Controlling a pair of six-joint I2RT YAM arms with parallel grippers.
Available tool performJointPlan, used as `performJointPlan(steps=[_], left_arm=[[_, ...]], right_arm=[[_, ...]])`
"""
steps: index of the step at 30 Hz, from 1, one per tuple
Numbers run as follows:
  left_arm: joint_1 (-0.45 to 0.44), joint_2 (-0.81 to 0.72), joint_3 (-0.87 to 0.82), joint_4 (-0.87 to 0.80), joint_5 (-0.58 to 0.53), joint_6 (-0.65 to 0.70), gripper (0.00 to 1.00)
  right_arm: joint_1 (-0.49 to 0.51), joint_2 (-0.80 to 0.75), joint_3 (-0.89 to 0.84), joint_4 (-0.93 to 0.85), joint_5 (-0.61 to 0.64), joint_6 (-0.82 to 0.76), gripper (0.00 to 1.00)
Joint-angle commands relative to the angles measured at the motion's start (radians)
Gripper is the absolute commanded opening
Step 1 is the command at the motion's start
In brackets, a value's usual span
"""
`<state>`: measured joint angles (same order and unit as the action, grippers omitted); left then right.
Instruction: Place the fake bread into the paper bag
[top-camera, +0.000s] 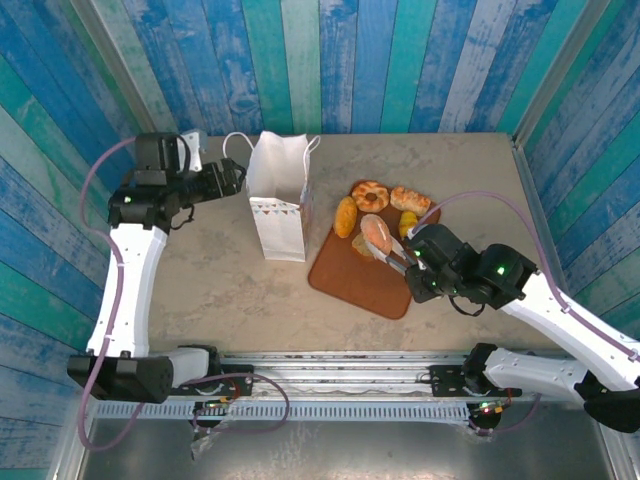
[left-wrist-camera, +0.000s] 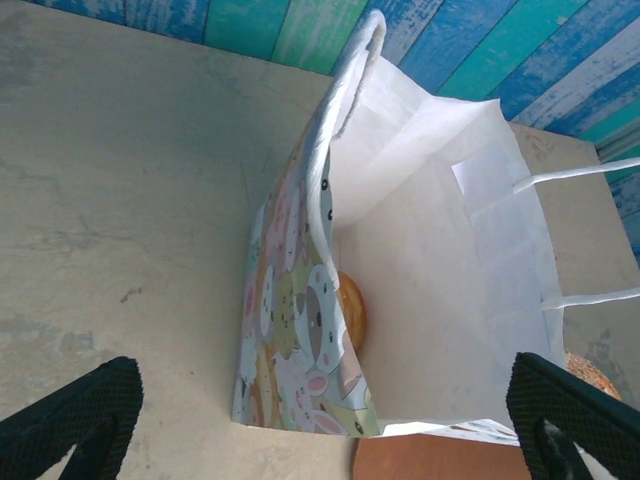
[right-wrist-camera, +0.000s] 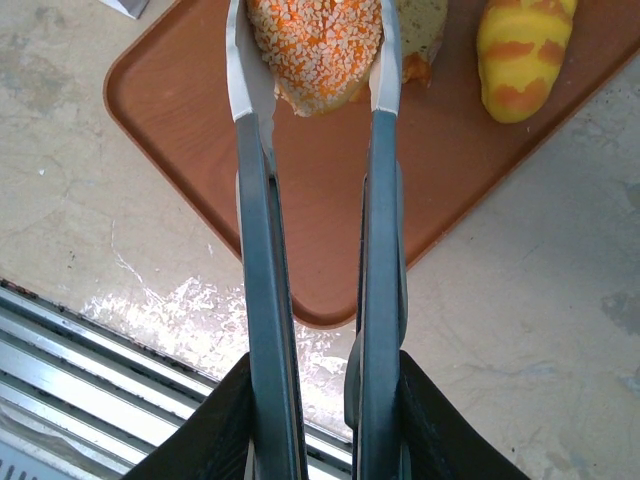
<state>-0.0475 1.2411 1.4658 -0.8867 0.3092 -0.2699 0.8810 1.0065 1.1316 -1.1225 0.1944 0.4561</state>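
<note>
Fake bread roll (top-camera: 377, 233), right of centre on the tray (top-camera: 350, 275), is pinched by tongs (right-wrist-camera: 262, 260) clamped in the right end effector (top-camera: 418, 262). Lift it level toward the paper bag (top-camera: 278, 200) beside the wide-apart left end effector (top-camera: 232, 178).

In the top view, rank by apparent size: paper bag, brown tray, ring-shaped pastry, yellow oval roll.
1. brown tray, largest
2. paper bag
3. ring-shaped pastry and yellow oval roll: they look alike, so not ranked
</note>
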Motion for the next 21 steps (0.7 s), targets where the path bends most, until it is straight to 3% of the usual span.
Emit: performJointPlan(steps=[1,4,9,21], left_arm=[[0.001,0.055,-0.003,0.061,0.097,-0.004,0.98],[0.000,0.073,-0.052,0.129,0.168,-0.043,0.96],[0.000,0.111,-0.100,0.186,0.154,-0.072,0.90],[0.000,0.187,-0.145,0.294,0.173,-0.121,0.60]], right_arm=[[-0.003,-0.010,0.036,0.000,0.028,0.001,0.27],[-0.002,-0.014,0.039,-0.001,0.027,0.006,0.27],[-0.003,-0.019,0.042,0.000,0.016,0.026,0.27],[-0.001,-0.010,0.089,-0.026,-0.023,0.032,0.27]])
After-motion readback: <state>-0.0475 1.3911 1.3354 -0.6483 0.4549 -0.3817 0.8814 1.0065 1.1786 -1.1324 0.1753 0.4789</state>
